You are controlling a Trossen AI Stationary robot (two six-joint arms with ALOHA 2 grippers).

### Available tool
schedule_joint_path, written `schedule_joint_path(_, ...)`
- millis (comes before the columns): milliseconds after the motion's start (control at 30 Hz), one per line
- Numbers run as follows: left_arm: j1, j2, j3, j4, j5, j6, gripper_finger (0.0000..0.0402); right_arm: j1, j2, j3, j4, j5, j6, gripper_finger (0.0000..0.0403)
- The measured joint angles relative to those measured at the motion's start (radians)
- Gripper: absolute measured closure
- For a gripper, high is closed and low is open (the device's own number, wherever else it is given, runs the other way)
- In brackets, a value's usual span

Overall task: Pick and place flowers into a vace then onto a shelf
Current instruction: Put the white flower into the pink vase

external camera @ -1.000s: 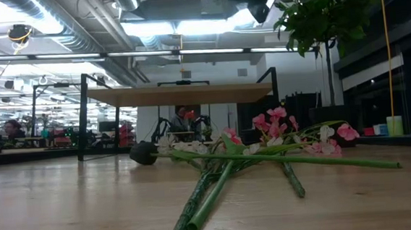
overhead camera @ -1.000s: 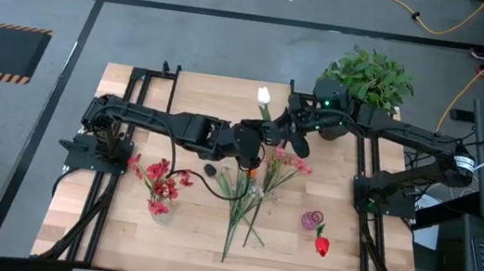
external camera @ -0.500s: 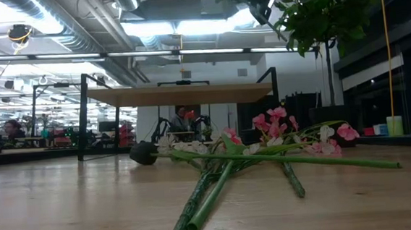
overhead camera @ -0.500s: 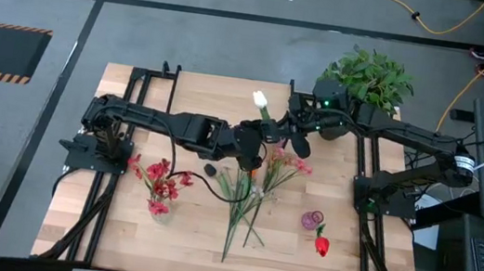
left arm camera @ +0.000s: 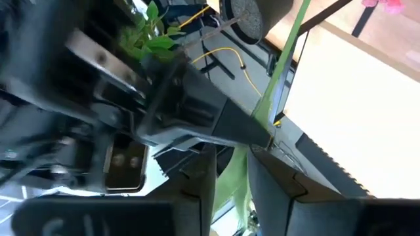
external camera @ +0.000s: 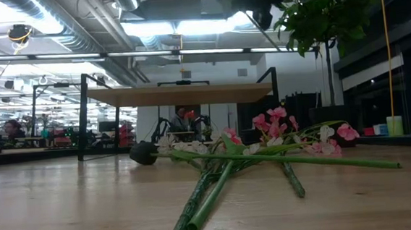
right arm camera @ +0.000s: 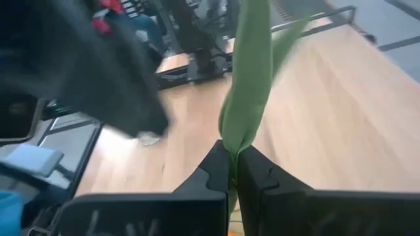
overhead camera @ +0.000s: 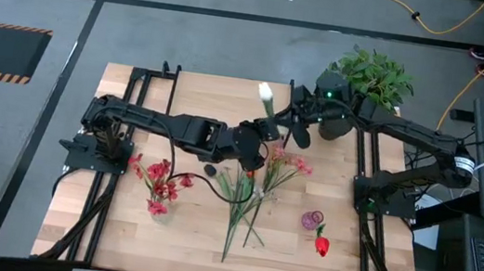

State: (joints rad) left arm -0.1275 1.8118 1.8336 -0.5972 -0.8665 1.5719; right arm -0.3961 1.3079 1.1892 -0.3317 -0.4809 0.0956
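At the table's left, a clear glass vase point(overhead camera: 158, 207) already filled with red-bloomed stems point(overhead camera: 158, 179) is seen standing upright. A loose bunch of green-stemmed flowers with pink and white blooms point(overhead camera: 248, 193) is left lying flat mid-table, not yet vased.

Above that bunch, a handover is judged to be the step in hand. The left pincer point(overhead camera: 262, 146) is held mid-table with its fingers parted, the green stem point(left arm camera: 279, 72) running through the gap, so it is released or releasing. Just to the right, the right pincer point(overhead camera: 286, 125) is clenched on that same stem; in its wrist view the fingers point(right arm camera: 216, 172) are pressed on the green stalk. The stem's white tulip bloom point(overhead camera: 264, 92) is lifted near the table's far edge.

Next, left-arm clearance is called for, then carriage to a vase. At the right, a small purple glass vase point(overhead camera: 310, 220) beside a red tulip point(overhead camera: 321, 246) is seen. The shelf point(external camera: 179, 95) is empty.
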Motion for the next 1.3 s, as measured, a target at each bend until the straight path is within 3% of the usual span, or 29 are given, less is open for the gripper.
schedule_joint_path(233,-0.018,-0.056,-0.001,-0.066,0.051,-0.142,0.0324,-0.043,0.0,0.0,-0.001,-0.056,-0.026,0.0397)
schedule_joint_path(500,0.042,-0.193,-0.001,-0.218,0.436,-0.517,0.0368,-0.042,-0.004,0.0,-0.002,-0.068,-0.055,0.0397)
schedule_joint_path(633,0.1,-0.247,-0.002,-0.278,0.586,-0.673,0.0397,-0.031,-0.03,0.0,-0.004,-0.008,-0.063,0.0397)
schedule_joint_path(733,0.15,-0.29,-0.046,-0.229,0.665,-0.744,0.0399,-0.019,-0.066,0.0,-0.003,0.032,-0.09,0.0397)
schedule_joint_path(1033,0.26,-0.394,-0.253,-0.046,0.715,-0.847,0.0401,0.057,-0.195,0.0,-0.114,0.19,-0.136,0.0397)
schedule_joint_path(1300,0.318,-0.548,-0.545,0.201,0.773,-0.959,0.0401,0.21,-0.27,-0.01,-0.22,0.368,-0.182,0.0398)
